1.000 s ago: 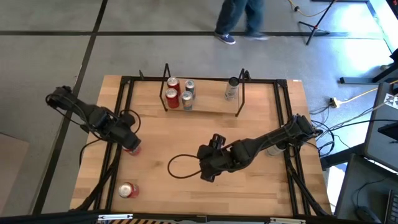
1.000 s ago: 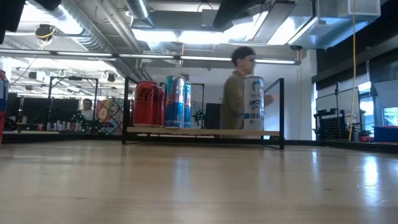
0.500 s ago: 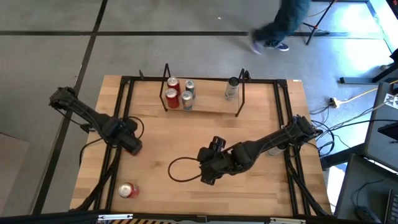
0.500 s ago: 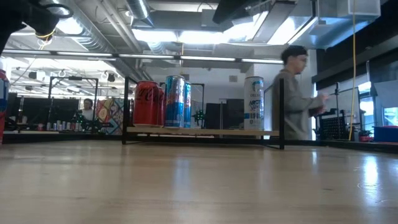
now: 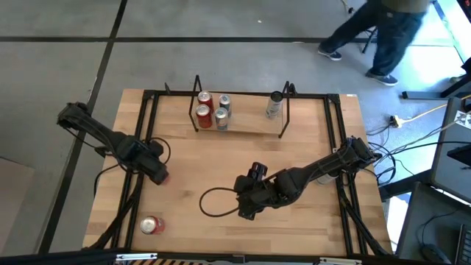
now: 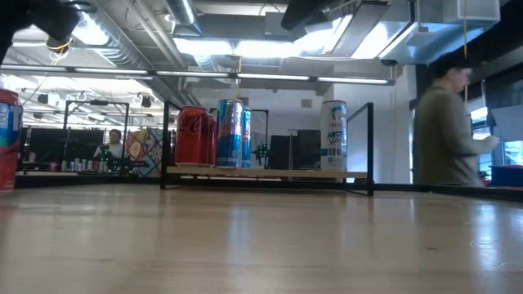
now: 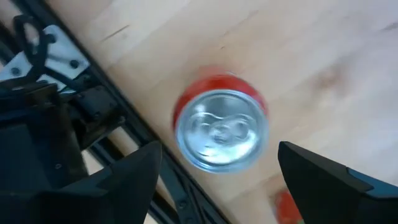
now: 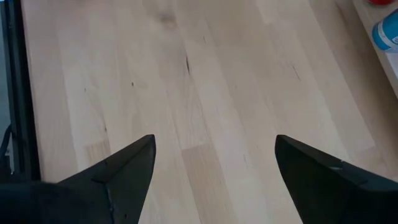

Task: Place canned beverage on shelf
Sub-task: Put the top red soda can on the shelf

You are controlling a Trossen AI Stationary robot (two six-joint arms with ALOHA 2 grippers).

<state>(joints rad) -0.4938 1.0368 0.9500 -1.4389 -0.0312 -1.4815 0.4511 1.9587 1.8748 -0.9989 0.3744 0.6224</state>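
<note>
An upright red can (image 5: 162, 177) with a silver top (image 7: 221, 130) stands on the wood table near its left side; it also shows at the edge of the low view (image 6: 8, 139). My left gripper (image 5: 154, 171) hangs over it, open, with one finger on either side of the can and apart from it (image 7: 217, 180). The shelf (image 5: 246, 124) stands at the far middle on its wood floor (image 6: 270, 173), holding several upright cans (image 6: 194, 135). My right gripper (image 5: 246, 205) is open and empty over bare wood at the table's middle (image 8: 214, 180).
A second red can (image 5: 151, 224) stands upright near the front left corner. A black cable loop (image 5: 215, 200) lies beside my right gripper. A pale can (image 5: 326, 177) is partly hidden under my right arm. Black frame rails (image 5: 140, 132) border the table. A person (image 6: 445, 139) walks behind it.
My left gripper has shifted a little toward the table's near right, staying over the upright red can. That can now shows farther into the low view than before. The person behind the table has walked to the right. My right arm has kept nearly still.
</note>
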